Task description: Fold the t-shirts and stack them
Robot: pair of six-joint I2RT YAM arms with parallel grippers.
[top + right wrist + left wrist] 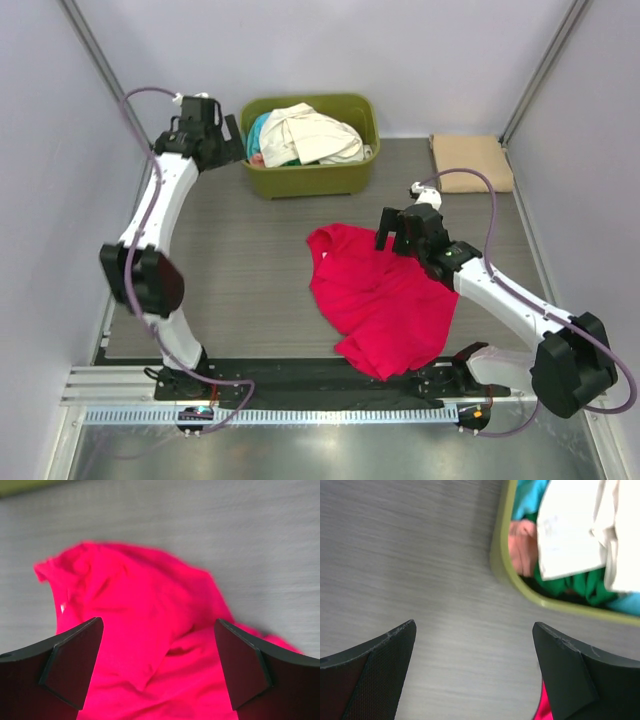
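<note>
- A grey wood-grain table [240,250] is boxed in by pale walls on the left, far and right sides. A black strip and a metal rail run along its near edge.
- The widest open stretch of table is left of centre, between the left arm and the red cloth.
- A crimson-red t-shirt [380,295] lies crumpled right of centre. It is soft and wrinkled, with folds lapping over each other, and its near edge reaches the black strip.
- The right gripper [158,621] hangs over the far part of the red shirt. Its dark wedge-shaped fingers are spread wide and hold nothing.
- The left gripper [474,625] is at the far left, above bare table just beside the tub's left rim. It too is spread apart and empty.
- An olive-green plastic tub [310,178] with rounded corners sits at the far centre against the wall.
- In the tub, a cream-white shirt [310,135] is heaped on top, with teal cloth [258,135] showing at the left.
- A tan-beige shirt [472,160] lies flat and folded at the far right corner, well apart from the red one.
</note>
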